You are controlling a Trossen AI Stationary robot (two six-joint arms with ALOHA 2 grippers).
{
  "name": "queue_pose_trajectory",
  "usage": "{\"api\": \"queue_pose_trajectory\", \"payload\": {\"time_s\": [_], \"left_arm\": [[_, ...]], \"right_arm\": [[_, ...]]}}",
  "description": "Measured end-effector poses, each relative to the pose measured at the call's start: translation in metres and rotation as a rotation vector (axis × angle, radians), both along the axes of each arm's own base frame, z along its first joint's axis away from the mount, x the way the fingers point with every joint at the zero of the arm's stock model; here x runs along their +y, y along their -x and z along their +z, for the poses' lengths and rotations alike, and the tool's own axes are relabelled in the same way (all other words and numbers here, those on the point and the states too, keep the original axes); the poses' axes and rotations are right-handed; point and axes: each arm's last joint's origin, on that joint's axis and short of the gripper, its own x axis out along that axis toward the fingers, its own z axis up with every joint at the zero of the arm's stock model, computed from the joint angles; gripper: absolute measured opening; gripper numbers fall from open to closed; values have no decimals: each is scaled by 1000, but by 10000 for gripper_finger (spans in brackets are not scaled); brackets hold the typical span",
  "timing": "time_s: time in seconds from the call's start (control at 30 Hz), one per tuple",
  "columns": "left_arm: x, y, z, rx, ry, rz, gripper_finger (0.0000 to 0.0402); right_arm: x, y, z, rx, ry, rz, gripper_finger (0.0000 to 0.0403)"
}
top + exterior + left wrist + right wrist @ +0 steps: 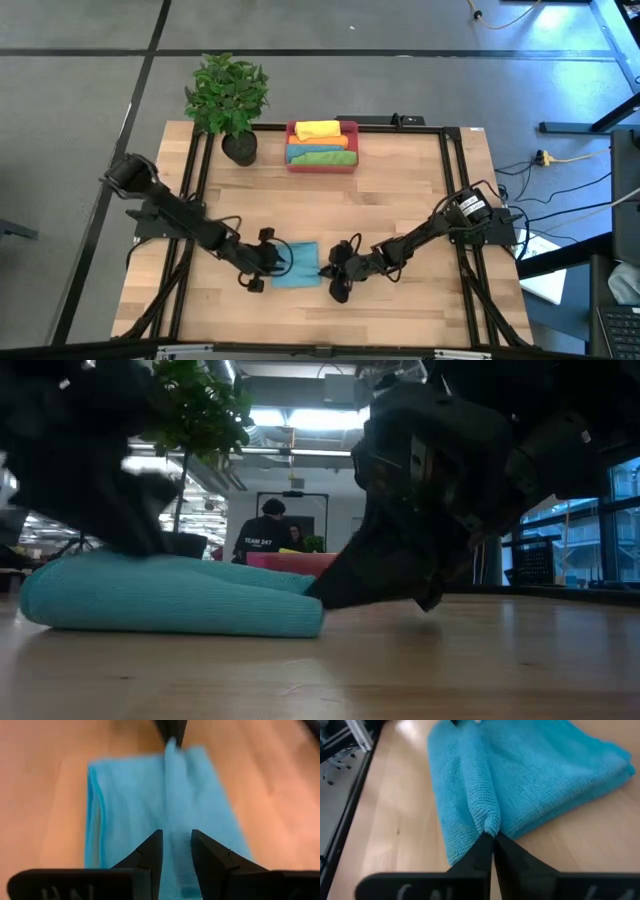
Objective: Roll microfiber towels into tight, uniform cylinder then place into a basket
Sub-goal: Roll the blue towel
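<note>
My right claw is pinched together on a raised ridge of the folded teal-blue microfiber towel, gripping its edge at the towel's 3 o'clock side. My left claw sits at the towel's 9 o'clock side with its fingers a little apart, straddling the same ridge of cloth; I cannot tell whether they press it. The towel lies flat on the pale wooden worktop, toward 6 o'clock of the surface, between my two dark arms.

At 12 o'clock of the worktop I see the small red-pink rectangular plastic basket, with rolled cloths in it: a yellow one, a blue one and an orange one beneath, then a green one. Just beside the basket, at its 9 o'clock, stands a leafy green plant in a black pot.

In the low view a person in a dark shirt stands in the room beyond the worktop.
</note>
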Motion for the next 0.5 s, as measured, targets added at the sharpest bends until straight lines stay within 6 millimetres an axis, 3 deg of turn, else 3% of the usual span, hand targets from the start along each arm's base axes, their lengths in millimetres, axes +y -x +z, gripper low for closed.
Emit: {"api": "queue_pose_trajectory", "payload": {"time_s": [0.2,0.5], "left_arm": [[-3,-2,-29,124,24,16,90],[-4,-3,-33,140,37,26,90]], "right_arm": [[3,-8,9,-59,104,73,54],[12,-28,32,-127,370,228,170]]}}
